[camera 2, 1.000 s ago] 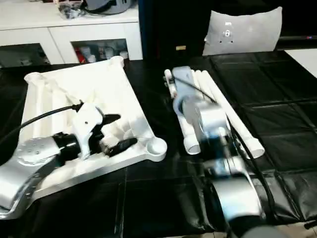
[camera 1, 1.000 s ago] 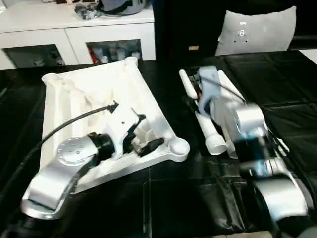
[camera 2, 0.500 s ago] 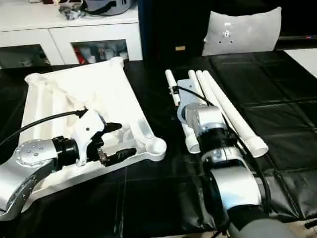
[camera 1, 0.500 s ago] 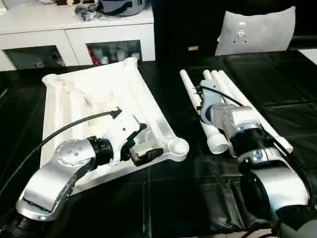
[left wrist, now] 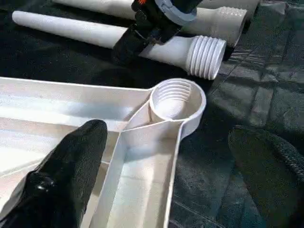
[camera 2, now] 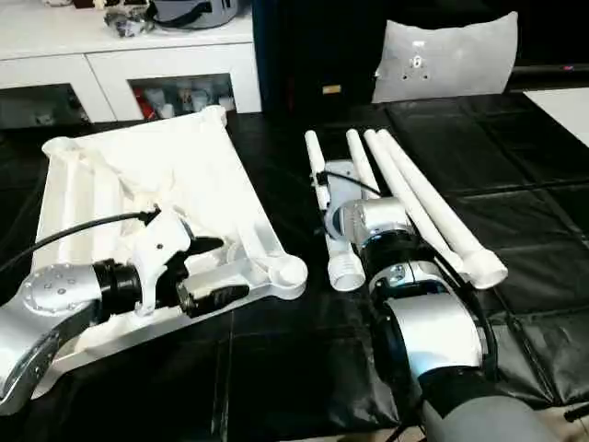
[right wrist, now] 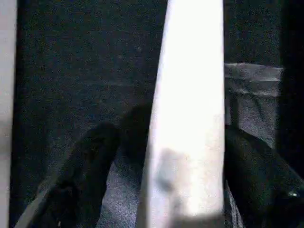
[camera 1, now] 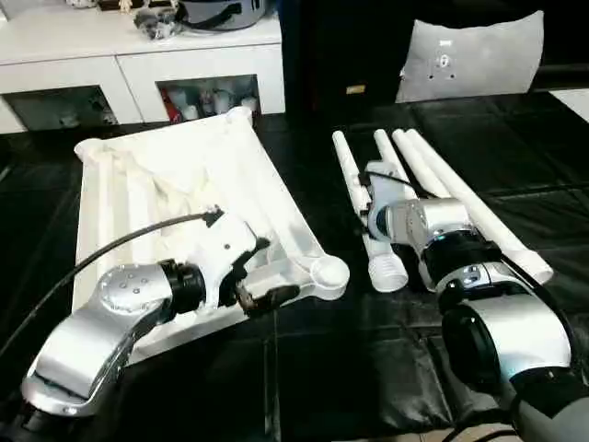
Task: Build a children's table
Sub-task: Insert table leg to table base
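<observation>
The tabletop (camera 1: 184, 193) lies upside down on the left half of the black surface (camera 1: 350, 368), its near right corner socket (left wrist: 176, 99) open upward and threaded inside. The 4 legs (camera 1: 442, 184) lie side by side on the right half, long axes running from the far edge toward the near edge, threaded thick ends nearest the robot. The left end effector (camera 1: 262, 276) hovers released over the top's near rim, fingers (left wrist: 71, 161) spread wide to either side of that rim, holding nothing. The right end effector (camera 2: 342, 189) lies down along the leftmost leg (camera 1: 359, 198), its 2 fingers (right wrist: 85, 161) spread on either side of the shaft, not clenched; whether they touch it I cannot tell. That leg's threaded end (left wrist: 205, 57) lies just beside the socket, pointing past it rather than into it. The right arm is plainly the nearer to the legs. The coming move likely calls for closing on this leg, lifting it and turning its long axis upright so the thread meets the socket from above.
</observation>
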Controlling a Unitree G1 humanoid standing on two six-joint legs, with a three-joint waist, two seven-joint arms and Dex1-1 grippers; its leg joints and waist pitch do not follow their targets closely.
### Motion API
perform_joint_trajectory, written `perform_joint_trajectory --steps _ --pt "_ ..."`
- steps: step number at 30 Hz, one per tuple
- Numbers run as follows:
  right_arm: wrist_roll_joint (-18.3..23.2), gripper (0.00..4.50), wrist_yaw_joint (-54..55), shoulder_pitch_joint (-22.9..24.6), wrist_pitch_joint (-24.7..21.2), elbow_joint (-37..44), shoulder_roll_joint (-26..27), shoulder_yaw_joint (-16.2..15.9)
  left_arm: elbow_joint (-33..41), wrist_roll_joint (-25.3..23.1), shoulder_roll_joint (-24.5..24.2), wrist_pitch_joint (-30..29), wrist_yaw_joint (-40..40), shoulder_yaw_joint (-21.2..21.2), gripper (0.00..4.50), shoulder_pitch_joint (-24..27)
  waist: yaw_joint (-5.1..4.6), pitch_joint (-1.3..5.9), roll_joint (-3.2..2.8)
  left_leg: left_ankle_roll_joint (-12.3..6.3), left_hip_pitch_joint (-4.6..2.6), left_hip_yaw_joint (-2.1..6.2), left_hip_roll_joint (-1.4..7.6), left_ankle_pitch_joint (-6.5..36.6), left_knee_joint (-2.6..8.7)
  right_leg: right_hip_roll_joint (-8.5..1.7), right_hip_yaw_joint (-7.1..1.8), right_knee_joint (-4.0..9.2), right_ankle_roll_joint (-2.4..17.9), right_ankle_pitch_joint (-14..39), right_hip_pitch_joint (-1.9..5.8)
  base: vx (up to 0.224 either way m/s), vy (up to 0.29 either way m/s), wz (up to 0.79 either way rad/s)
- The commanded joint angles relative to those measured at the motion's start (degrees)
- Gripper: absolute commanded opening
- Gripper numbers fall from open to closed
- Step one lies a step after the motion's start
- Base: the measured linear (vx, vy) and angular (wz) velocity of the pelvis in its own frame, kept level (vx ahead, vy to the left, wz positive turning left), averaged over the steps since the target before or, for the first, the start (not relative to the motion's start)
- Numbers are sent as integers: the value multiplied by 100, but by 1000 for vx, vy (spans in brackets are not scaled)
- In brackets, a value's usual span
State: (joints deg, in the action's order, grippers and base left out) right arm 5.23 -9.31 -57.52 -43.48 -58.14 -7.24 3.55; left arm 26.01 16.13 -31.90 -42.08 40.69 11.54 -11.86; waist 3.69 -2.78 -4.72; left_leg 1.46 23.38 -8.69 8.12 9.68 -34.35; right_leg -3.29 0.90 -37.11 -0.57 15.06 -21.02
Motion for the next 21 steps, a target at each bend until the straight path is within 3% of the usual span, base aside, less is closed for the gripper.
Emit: perform_joint_trajectory --steps 1,4,5,9,11,12,13,14,16,17,20,21 --pt "67 357 -97 96 -131 181 -3 4 113 43 -25 -48 -40 -24 450 27 19 396 -9 92 -173 89 363 751 328 -395 -141 340 1496 -741 171 0 0 0" --pt "19 357 -204 189 -317 289 -57 -69 207 65 -4 -85 -73 52 450 79 20 392 -5 117 -168 97 372 768 338 -398 -142 341 1476 -656 180 0 0 0" --pt "21 330 -256 273 -450 430 -90 -93 230 73 14 -90 -79 78 450 94 13 391 13 116 -169 89 368 764 337 -389 -142 344 1477 -648 177 0 0 0" --pt "63 319 -341 419 -676 726 -146 -107 269 76 50 -110 -86 122 450 105 15 387 7 124 -172 86 366 778 337 -390 -152 357 1443 -575 176 0 0 0" --pt "124 280 -424 686 -990 1254 -246 -120 284 40 149 -44 -131 210 450 106 18 390 29 112 -179 83 369 703 330 -384 -162 363 1382 -621 185 0 0 0" --pt "161 278 -457 812 -1125 1477 -292 -114 300 -6 193 -9 -182 260 450 114 4 394 110 91 -171 71 370 658 334 -379 -163 370 1369 -619 190 0 0 0" --pt "164 276 -459 821 -1136 1494 -295 -113 301 -10 196 -6 -186 264 450 114 22 394 91 78 -167 77 366 604 331 -387 -165 363 1349 -630 202 0 0 0" --pt "222 267 -518 1054 -1432 1937 -382 -100 291 -83 271 55 -274 318 450 107 -6 388 180 45 -157 55 367 580 330 -385 -171 384 1352 -590 194 0 0 0" --pt "280 242 -602 1320 -1790 2486 -516 -104 350 -149 340 42 -392 373 450 96 38 401 153 21 -177 67 385 439 331 -382 -172 378 1201 -634 204 0 0 0" --pt "289 242 -614 1366 -1905 2638 -555 -104 373 -132 345 21 -404 345 450 73 29 404 178 34 -183 59 387 441 330 -378 -174 380 1198 -617 190 0 0 0" --pt "339 213 -594 1450 -2098 2957 -575 -8 340 -96 358 89 -392 251 450 25 1 371 176 174 -187 58 375 679 354 -374 -182 415 1220 -266 172 0 0 0" --pt "394 203 -584 1483 -2156 3045 -560 74 305 -135 365 157 -409 252 450 14 -2 375 97 238 -197 73 374 774 355 -386 -188 405 1212 -151 166 0 0 0"
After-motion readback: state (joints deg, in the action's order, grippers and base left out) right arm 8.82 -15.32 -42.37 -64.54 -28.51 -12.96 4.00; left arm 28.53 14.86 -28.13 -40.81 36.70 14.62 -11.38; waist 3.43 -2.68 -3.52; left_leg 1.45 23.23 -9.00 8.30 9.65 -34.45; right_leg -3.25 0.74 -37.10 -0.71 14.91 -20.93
